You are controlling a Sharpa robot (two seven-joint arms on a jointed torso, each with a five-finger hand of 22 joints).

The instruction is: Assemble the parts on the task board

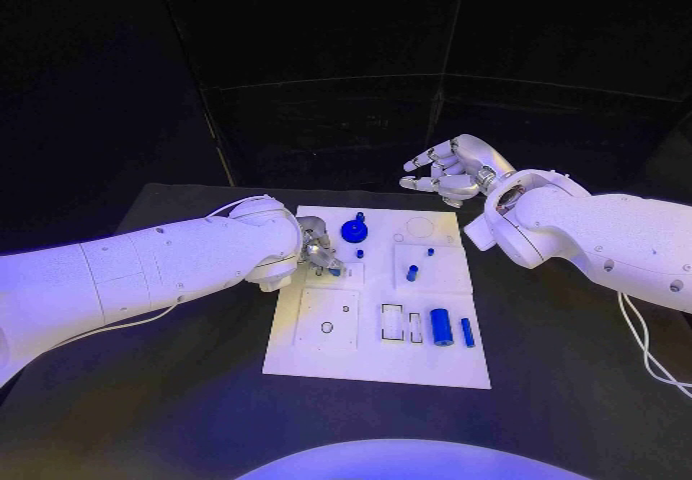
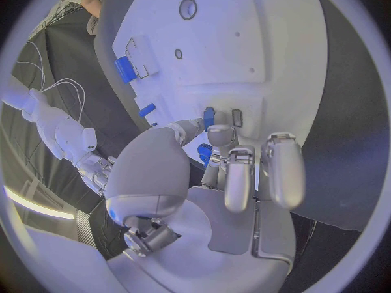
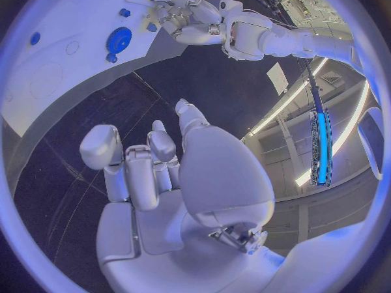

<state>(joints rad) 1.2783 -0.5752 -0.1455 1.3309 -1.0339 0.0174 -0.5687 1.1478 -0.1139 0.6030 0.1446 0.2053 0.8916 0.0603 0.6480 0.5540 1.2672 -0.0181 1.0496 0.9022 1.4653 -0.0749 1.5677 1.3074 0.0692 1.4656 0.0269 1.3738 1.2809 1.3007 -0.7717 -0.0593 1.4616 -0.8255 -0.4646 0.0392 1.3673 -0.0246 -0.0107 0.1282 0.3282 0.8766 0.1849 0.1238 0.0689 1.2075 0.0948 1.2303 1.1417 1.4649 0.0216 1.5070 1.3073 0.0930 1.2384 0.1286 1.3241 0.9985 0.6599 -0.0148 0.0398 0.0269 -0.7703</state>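
Note:
The white task board (image 1: 325,355) lies in the middle of the black table. My left hand (image 1: 320,255) is low over the board's left side, and its thumb and fingers (image 2: 244,169) close round a small blue part (image 2: 204,153) next to another blue peg (image 2: 208,116) and a slot (image 2: 237,117). A round blue knob (image 1: 355,231) stands just beyond that hand. Small blue pegs (image 1: 413,272) stand mid-board. A blue cylinder (image 1: 440,326) and a thin blue bar (image 1: 467,332) lie at the near right. My right hand (image 1: 450,170) hangs above the table past the board's far edge, fingers loosely curled, holding nothing.
The board (image 3: 57,78) carries a round hole (image 1: 327,327) and rectangular recesses (image 1: 392,320) near its front. In the right wrist view the blue knob (image 3: 119,40) and my left hand (image 3: 191,19) lie ahead. Black tabletop (image 1: 577,400) surrounds the board.

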